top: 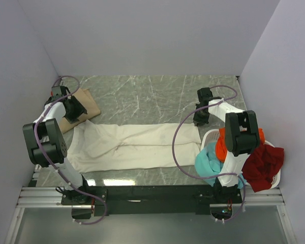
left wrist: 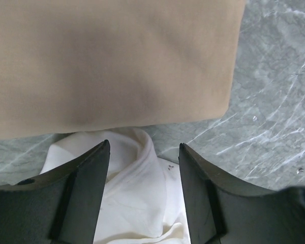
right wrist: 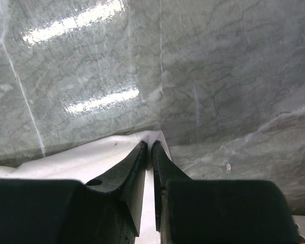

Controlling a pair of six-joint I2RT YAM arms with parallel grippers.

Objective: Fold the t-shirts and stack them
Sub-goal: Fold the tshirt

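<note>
Between the two grippers, a large soft cream-white t-shirt lay spread flat on the grey marble-patterned table, its long side running from one gripper to the other. It was likely stretched out that way so both ends could be grabbed for a fold.

The right gripper had its fingers almost together, pinching a peaked corner of the cream-white t-shirt at the very tips. The cloth rose into a small ridge there, so it looked like a true hold. My guess was that this end was held ready to be carried across.

The left gripper had its fingers wide apart with nothing between them. Bunched cream cloth lay right under the gap, so it seemed lined up to come down on that end and match the right side.

Just beyond the left fingertips was a flat folded tan cloth t-shirt, its near edge touching the cream cloth. It was probably the base of the stack, parked at the side, clear of the folding area.

Behind the right gripper, by that arm's base and well apart from the fingertips, stood a white plastic basket. A crumpled teal t-shirt, an orange t-shirt and a dark red t-shirt were heaped in and over it, unfolded, so most of the task looked undone.
</note>
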